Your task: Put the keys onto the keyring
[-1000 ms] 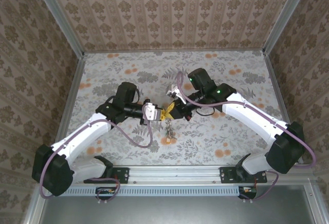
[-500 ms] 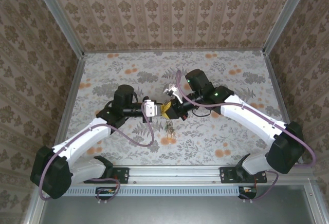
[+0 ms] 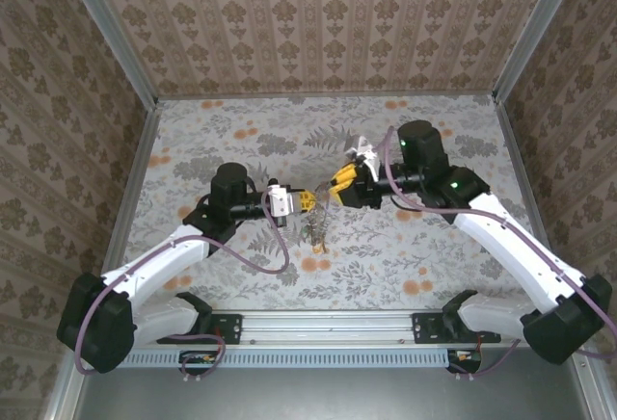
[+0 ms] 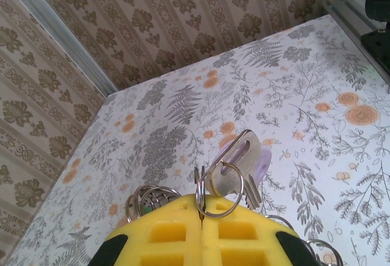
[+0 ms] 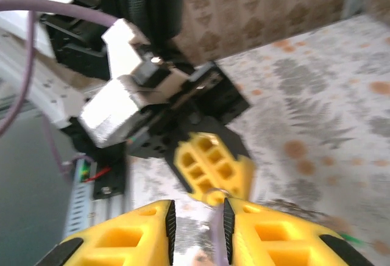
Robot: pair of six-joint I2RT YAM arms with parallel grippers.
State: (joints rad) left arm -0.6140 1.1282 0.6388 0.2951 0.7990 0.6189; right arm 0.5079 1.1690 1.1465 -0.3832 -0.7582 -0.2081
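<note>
One key [image 4: 239, 161] on the keyring [image 4: 242, 186] points away from left gripper [image 4: 201, 217].

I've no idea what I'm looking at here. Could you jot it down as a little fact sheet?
Left hand: shut, pinching the keyring
Keys: some already on the keyring
Right hand: open, facing the left hand
Table: flower-patterned top

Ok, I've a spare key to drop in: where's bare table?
Bare: the far strip of table under the back wall, and the near-right patch by the front rail. Crowded: the middle, where left gripper and right gripper meet at the keys.
</note>
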